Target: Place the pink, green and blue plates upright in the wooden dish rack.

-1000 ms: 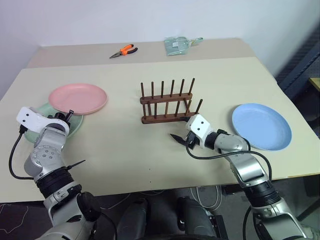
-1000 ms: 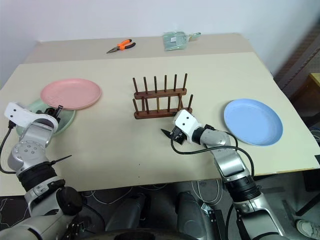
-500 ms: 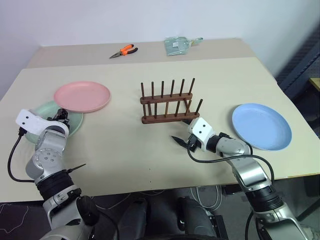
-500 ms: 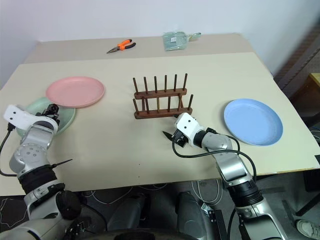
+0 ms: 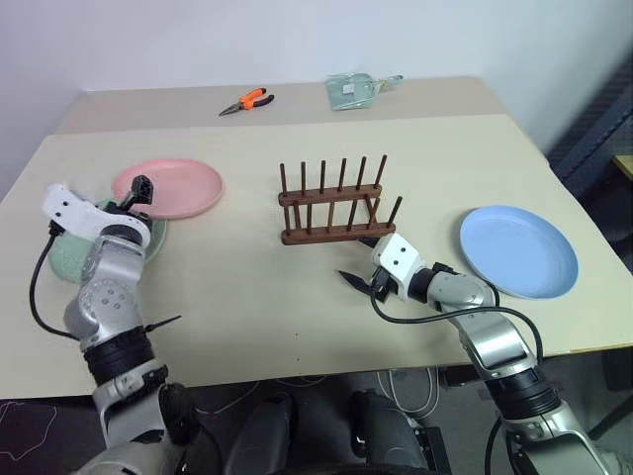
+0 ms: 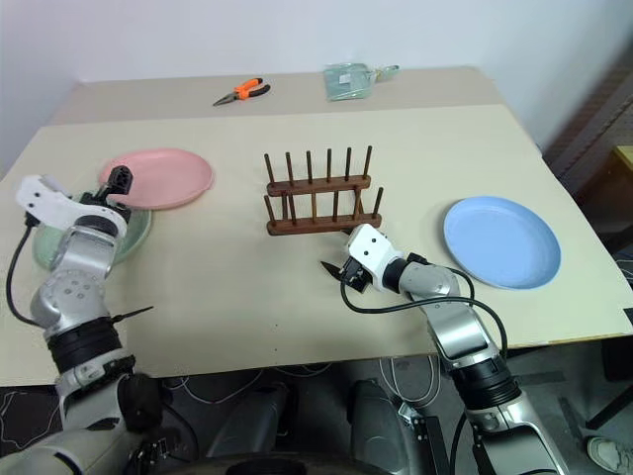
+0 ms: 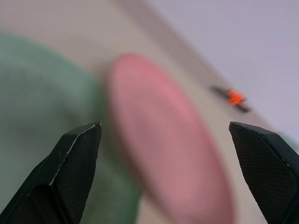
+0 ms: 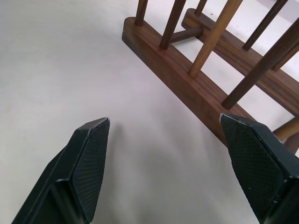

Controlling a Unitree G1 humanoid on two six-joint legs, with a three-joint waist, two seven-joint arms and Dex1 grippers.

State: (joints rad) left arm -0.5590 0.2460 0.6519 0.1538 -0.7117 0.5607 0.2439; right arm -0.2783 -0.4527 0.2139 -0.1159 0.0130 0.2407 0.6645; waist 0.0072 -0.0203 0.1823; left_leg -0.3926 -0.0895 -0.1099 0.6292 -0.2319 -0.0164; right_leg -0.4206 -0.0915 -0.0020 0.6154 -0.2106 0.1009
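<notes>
Moved: left gripper (image 5: 141, 188) has lifted and swung toward the rack side since 1 second ago, and now hangs over the near rim of the pink plate (image 5: 173, 186).
Pink plate shift: it lies further along the table toward the rack than before, flat, with its near edge overlapping the green plate (image 5: 65, 252).
Left jaws: they went from nearly closed to spread wide; the left wrist view shows both black fingers (image 7: 70, 172) far apart with nothing between them.
Right gripper (image 5: 358, 280): unmoved, low over the table just in front of the wooden dish rack (image 5: 334, 203); jaws wide, holding nothing.
Green plate: flat at the table's left edge, partly under the left arm and under the pink plate's rim.
Blue plate (image 5: 517, 249): flat on the right side, well apart from the rack, untouched.
Rack: upright in the middle of the table, all slots empty.
Meaning for task: 0 of 3 plates are racked. The left jaws have let go of the pink plate's rim, so it reads as a nudge or a lost grip, not a lift.
Next need: a fresh grip on the pink plate's edge, then tipping it on edge between 2 pegs.
Risk: the plate is shallow and smooth, so the rim may slip from the fingers again.
Clutter: orange pliers (image 5: 244, 100) and a small packet (image 5: 354, 89) lie at the far edge, clear of the work.
</notes>
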